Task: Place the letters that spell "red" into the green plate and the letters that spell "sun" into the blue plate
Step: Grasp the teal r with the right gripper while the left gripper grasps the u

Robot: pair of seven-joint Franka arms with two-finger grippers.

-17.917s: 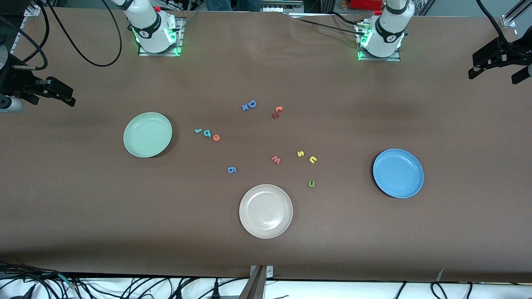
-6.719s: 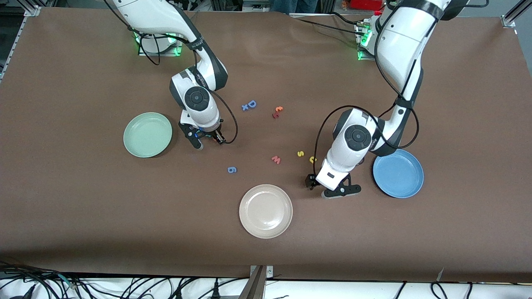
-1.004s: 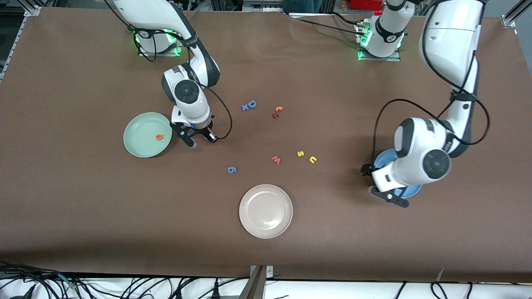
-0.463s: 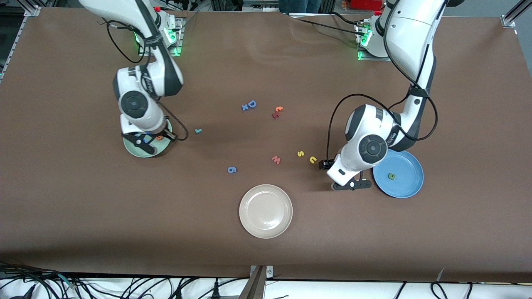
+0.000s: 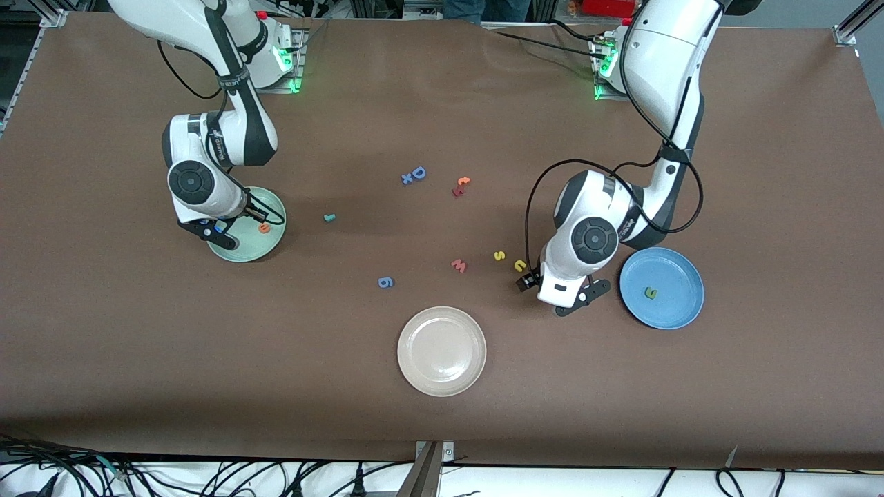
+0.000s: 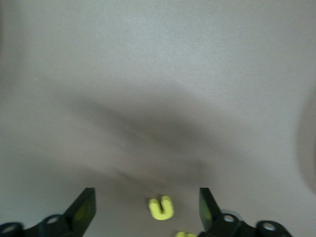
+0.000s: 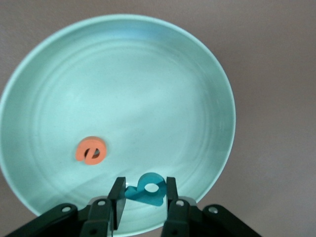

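My right gripper [image 7: 144,193] is shut on the teal "d" [image 7: 148,189] and holds it low over the green plate [image 5: 271,241], [image 7: 123,74]. The orange "e" [image 5: 263,227], [image 7: 89,149] lies in that plate. The teal "r" [image 5: 329,217] lies on the table beside the plate, toward the middle. My left gripper [image 5: 552,297], [image 6: 147,217] is open over the table between the blue plate [image 5: 680,276] and the yellow "u" [image 5: 520,265], [image 6: 161,207]. The yellow "s" [image 5: 499,255] lies beside the "u". A dark green letter [image 5: 650,293] lies in the blue plate.
A beige-white plate [image 5: 442,386] sits near the front edge at mid-table. A red "w" [image 5: 458,265] and a blue letter [image 5: 385,281] lie near it. A blue "D" with an "x" [image 5: 414,174] and an orange and dark red pair [image 5: 460,186] lie nearer the bases.
My right gripper has carried the teal "d" farther over the green plate. My left gripper has moved away from the blue plate toward the yellow "u", still open.
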